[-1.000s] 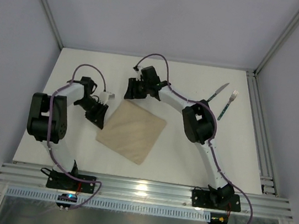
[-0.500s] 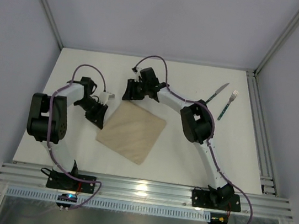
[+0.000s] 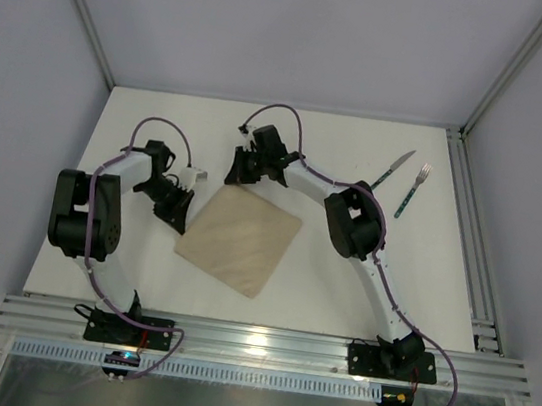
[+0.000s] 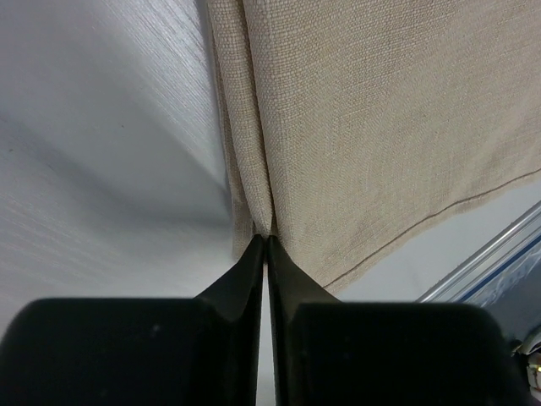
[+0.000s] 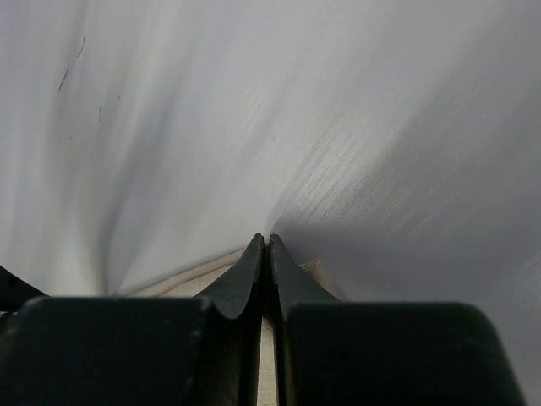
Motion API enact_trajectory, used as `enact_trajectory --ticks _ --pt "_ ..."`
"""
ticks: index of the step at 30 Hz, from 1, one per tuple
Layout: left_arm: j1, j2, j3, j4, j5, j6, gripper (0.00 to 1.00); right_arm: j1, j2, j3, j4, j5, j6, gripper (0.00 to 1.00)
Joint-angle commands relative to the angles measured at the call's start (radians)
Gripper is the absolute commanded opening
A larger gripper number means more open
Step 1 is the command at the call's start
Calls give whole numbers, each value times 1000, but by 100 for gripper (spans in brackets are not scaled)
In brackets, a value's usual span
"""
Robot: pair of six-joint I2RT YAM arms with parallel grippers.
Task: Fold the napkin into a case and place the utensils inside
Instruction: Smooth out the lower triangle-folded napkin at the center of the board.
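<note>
The beige napkin [image 3: 242,241] lies flat as a tilted square in the middle of the white table [image 3: 342,274]. My left gripper [image 3: 177,212] is at its left edge, shut on a pinched-up ridge of napkin [image 4: 372,127], as the left wrist view [image 4: 266,238] shows. My right gripper [image 3: 239,174] is low at the napkin's far corner. Its jaws [image 5: 267,240] are pressed together, with the napkin's beige corner [image 5: 190,276] under and between them. The knife [image 3: 393,168] and the fork [image 3: 413,191], both with dark green handles, lie side by side at the far right, away from both grippers.
An aluminium rail [image 3: 469,231] runs along the table's right side and another [image 3: 261,343] along the near edge by the arm bases. Grey walls close in the left, back and right.
Both grippers have closed on the napkin over the last second. The right gripper has lowered slightly at the far corner. The napkin and the utensils have not moved.
</note>
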Motion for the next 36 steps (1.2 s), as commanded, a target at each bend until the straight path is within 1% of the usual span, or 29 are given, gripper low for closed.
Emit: enact_trajectory --ticks 1,2,3,7,10,20,21,22,23,25,26,29,31,32,34,36 --pt "8 7 -11 1 4 4 3 6 -9 41 37 -18 8 4" --pt "6 6 -13 0 0 6 0 1 -10 41 47 -21 12 4" --pt "6 4 -14 0 -2 4 0 -2 -11 33 57 -27 32 4" --pt "6 12 -19 4 -6 12 0 -28 -16 9 135 -55 110 4" --pt "6 20 -25 1 -2 15 0 -35 -16 -1 159 -44 150 4" --pt "6 18 -33 -2 3 21 0 -35 1 -10 125 38 175 4" --pt "6 18 -31 -2 3 21 0 -35 1 -8 120 54 173 9" --pt "6 13 -31 -2 1 18 1 -37 0 -7 113 57 169 21" --pt "6 10 -31 1 0 17 2 -37 -2 -4 96 63 158 26" --pt "6 -2 -30 6 -2 14 6 -37 -29 -4 81 86 138 31" --pt "8 -6 -30 6 1 11 7 -35 -45 -8 68 98 125 35" --pt "8 -23 -30 7 -2 11 10 -25 -110 -45 74 140 60 38" --pt "6 -31 -33 10 -5 12 11 -17 -131 -62 76 134 5 38" --pt "6 -36 -33 9 -5 12 12 -14 -134 -57 56 131 -12 38" --pt "43 -45 -39 7 -5 14 13 6 -128 -38 7 131 -61 38" --pt "48 -49 -42 9 -9 17 13 20 -114 -39 -1 120 -75 38"
